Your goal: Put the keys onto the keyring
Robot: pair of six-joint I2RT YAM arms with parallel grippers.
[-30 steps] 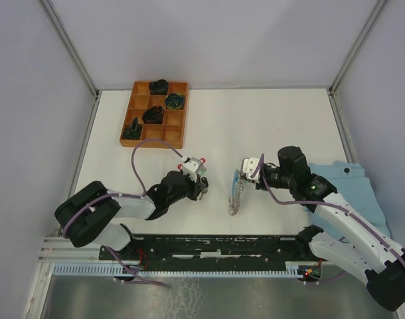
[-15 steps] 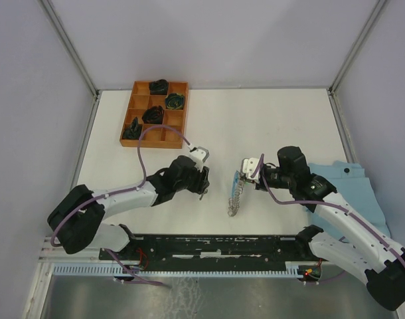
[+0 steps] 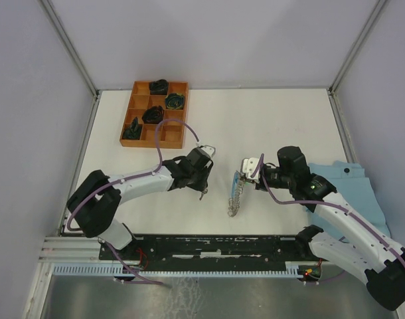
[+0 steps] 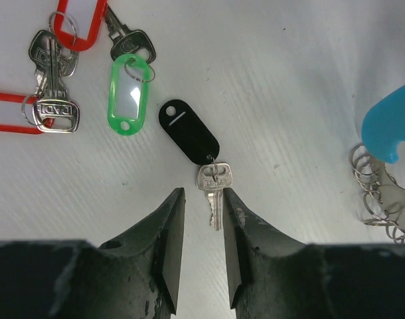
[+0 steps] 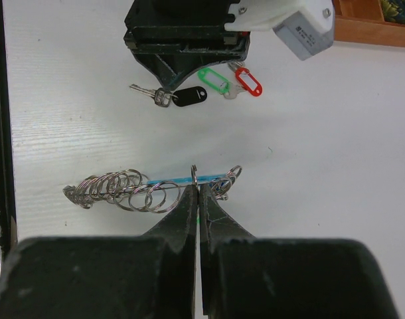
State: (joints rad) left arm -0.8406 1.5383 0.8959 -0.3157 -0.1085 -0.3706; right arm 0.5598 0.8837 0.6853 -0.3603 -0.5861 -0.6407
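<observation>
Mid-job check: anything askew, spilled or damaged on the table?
Nothing stands out. The keys lie flat before the left gripper, the right gripper pinches the keyring, and a blue cloth lies under the right arm.

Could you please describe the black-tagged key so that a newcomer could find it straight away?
On the white table, find the cluster of tagged keys in front of the left gripper. The black-tagged key lies nearest that open gripper, blade pointing toward it; its neighbours carry a green tag and red tags.
</observation>
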